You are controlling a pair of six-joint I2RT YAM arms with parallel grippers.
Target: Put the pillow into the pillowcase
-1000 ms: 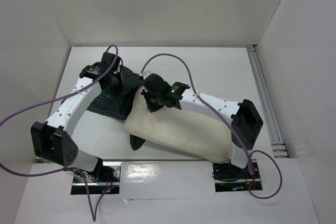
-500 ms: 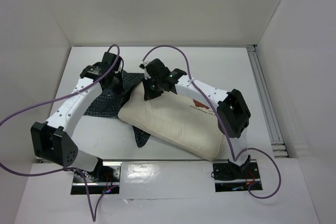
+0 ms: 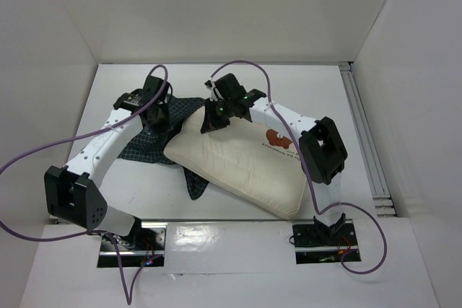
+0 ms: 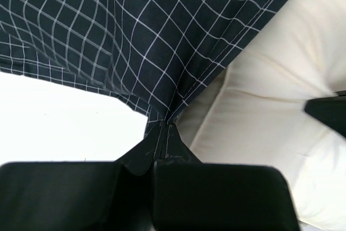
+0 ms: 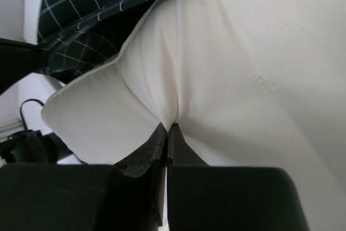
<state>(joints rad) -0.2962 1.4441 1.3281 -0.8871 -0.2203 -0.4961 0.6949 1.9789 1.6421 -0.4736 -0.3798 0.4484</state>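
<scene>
The cream-white pillow [image 3: 242, 164] lies slanted across the middle of the table, its printed label with a red-orange mark [image 3: 276, 138] facing up. The dark checked pillowcase [image 3: 148, 143] lies to its left, and one corner of it pokes out under the pillow's near edge. My left gripper [image 3: 160, 115] is shut, pinching a fold of the pillowcase [image 4: 140, 52] beside the pillow [image 4: 270, 106]. My right gripper [image 3: 209, 122] is shut on a pinch of the pillow [image 5: 216, 68] at its far left corner, close to the pillowcase [image 5: 102, 9].
White walls close in the table at the back and on both sides. A metal rail [image 3: 364, 142] runs along the right edge. Purple cables [image 3: 43, 153] loop over both arms.
The right gripper has carried the pillow's far left corner further back, away from the near edge. The printed label has come into view. The left gripper has barely shifted.
</scene>
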